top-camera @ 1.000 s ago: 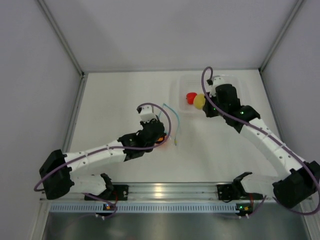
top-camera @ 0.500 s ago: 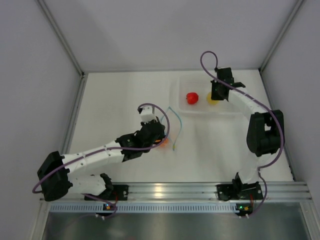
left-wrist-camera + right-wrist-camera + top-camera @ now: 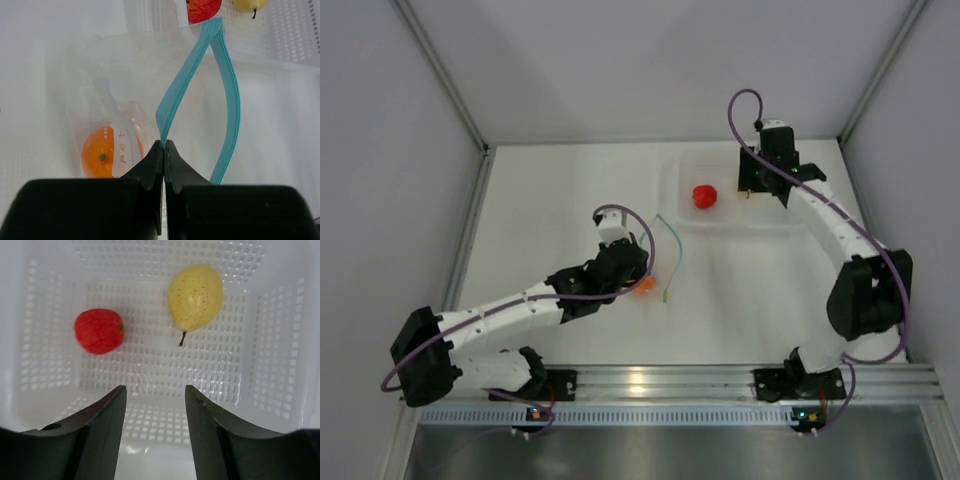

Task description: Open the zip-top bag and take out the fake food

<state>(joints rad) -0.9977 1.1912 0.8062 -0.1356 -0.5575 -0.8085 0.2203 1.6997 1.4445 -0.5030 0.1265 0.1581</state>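
Note:
The zip-top bag is held up by its rim above the table with its light blue zip strip spread open. My left gripper is shut on one side of the strip; in the top view it sits at the bag. The orange fruit is inside the bag, left of my jaws, and shows orange in the top view. The red fruit and the yellow pear lie in the white perforated tray. My right gripper is open and empty above the tray.
The tray stands at the back right with the red fruit in it; the right wrist hangs over its far side and hides the pear there. White walls enclose the table on three sides.
The right arm swung farther back over the tray, leaving the yellow pear in the tray. The left gripper stayed shut on the bag, shifting slightly.

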